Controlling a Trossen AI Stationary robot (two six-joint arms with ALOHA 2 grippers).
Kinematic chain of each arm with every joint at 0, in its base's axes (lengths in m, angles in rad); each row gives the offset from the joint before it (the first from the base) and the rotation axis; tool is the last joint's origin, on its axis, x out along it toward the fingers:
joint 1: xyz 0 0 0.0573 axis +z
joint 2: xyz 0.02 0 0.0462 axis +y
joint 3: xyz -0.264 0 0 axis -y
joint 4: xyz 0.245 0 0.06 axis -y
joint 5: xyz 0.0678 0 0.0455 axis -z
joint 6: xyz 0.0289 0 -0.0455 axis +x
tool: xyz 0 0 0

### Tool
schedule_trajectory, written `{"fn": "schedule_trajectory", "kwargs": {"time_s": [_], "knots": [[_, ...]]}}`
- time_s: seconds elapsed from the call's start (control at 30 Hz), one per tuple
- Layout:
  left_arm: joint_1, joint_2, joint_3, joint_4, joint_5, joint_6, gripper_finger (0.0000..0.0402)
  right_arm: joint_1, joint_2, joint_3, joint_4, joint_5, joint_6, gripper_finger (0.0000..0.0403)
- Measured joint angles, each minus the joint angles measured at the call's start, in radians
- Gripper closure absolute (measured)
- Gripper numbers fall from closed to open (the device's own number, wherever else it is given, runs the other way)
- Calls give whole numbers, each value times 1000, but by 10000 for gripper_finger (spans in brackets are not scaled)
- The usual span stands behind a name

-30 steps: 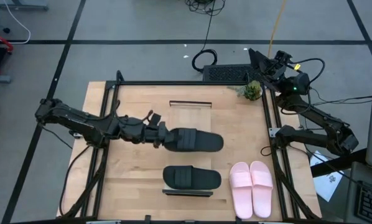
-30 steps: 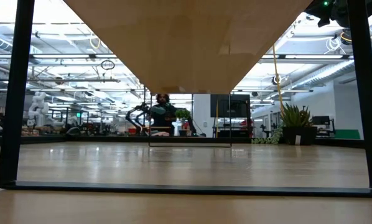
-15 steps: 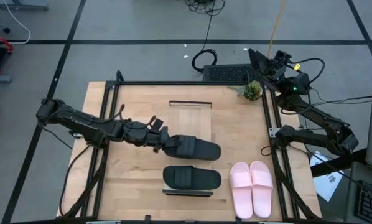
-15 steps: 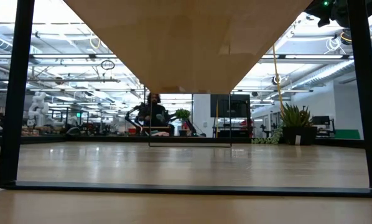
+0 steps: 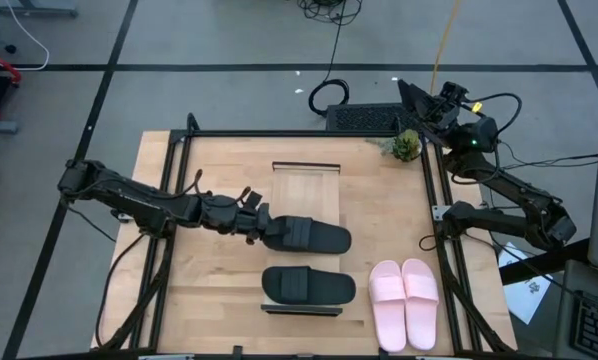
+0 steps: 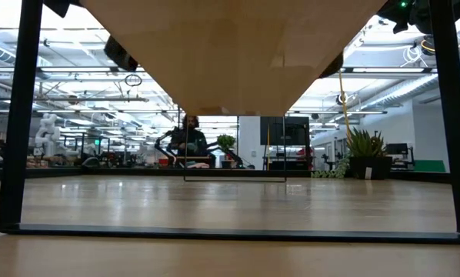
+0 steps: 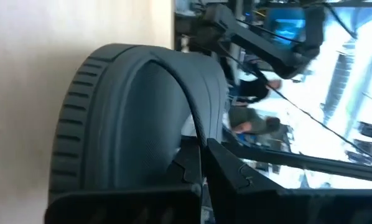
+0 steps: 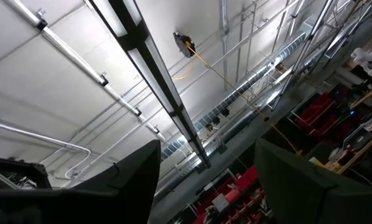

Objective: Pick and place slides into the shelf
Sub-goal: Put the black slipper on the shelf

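L gripper [image 5: 262, 226] clamped on toe of matte black slide [image 5: 309, 237], mid light-wood shelf [image 5: 306, 190]. Clear room toward shelf's far edge. R gripper [image 5: 416, 102] parked past table corner, fingers apart, empty.

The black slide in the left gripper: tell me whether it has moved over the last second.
Yes. In the high view the held black slide has shifted toward the other black slide on the shelf, carried by the left gripper.

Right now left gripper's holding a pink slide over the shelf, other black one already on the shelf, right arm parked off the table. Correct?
Not quite: the slide in the left gripper is black, not pink, as the high view shows. The pink pair sits on the table. The rest stands: the other black slide is on the shelf, and the right arm is parked off the table.
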State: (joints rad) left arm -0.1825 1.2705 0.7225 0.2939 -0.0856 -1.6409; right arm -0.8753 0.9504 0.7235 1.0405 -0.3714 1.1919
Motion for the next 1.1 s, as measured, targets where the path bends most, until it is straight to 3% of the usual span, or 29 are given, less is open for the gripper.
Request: {"fn": "schedule_trajectory", "kwargs": {"time_s": [0.4,0.73,1.1], "knots": [[-3,0,-5,43,55,32,401,0,0,0,-45,5,-7,156],[-11,164,-5,262,122,0,401,0,0,0,-49,6,-7,156],[-41,157,-3,286,65,-3,401,0,0,0,-50,1,0,156]]}}
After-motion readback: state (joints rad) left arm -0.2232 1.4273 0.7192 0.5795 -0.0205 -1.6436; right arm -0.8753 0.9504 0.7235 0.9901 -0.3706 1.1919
